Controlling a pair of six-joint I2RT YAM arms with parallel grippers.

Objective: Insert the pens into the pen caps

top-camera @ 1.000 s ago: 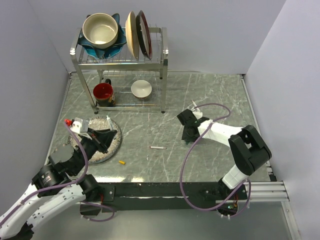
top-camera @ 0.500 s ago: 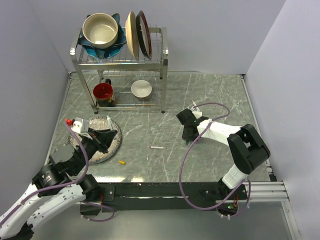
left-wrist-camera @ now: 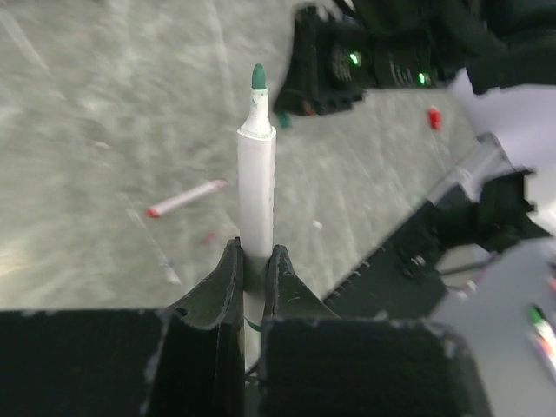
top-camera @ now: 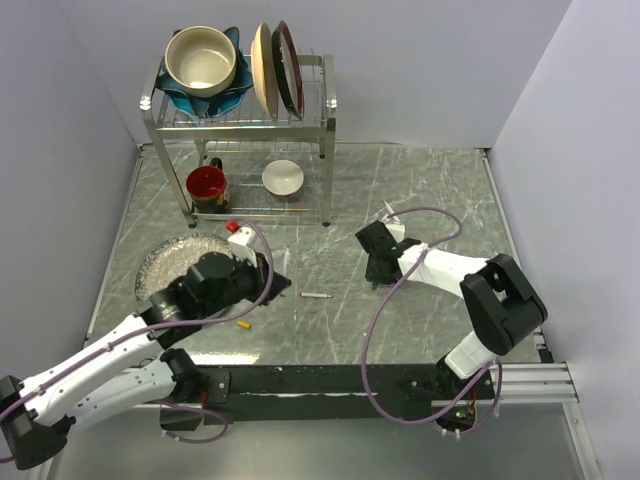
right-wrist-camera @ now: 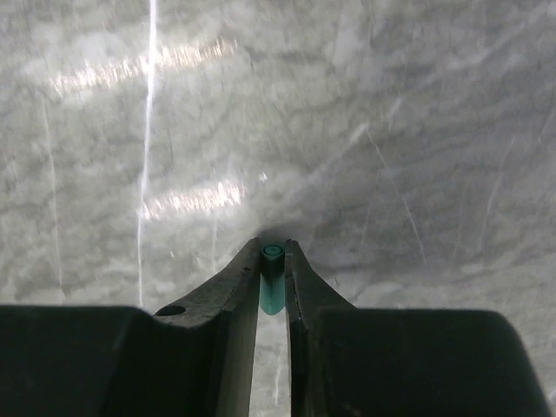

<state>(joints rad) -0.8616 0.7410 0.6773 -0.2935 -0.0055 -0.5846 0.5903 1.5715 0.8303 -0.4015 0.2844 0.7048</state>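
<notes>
The left gripper (left-wrist-camera: 254,261) is clamped on the lower barrel of a white pen (left-wrist-camera: 257,165), which stands at centre frame in the left wrist view, green tip up. The right gripper (right-wrist-camera: 272,254), low over the marble table (right-wrist-camera: 391,130), pinches the green cap (right-wrist-camera: 272,294), its open end toward the fingertips. From above, the grippers sit left and right of centre, with a second pen (top-camera: 316,296) lying flat on the table between them. A yellow cap (top-camera: 243,325) lies to the lower left of that pen. At upper left stands a rack (top-camera: 240,123), with a red mug (top-camera: 207,186) beneath it.
</notes>
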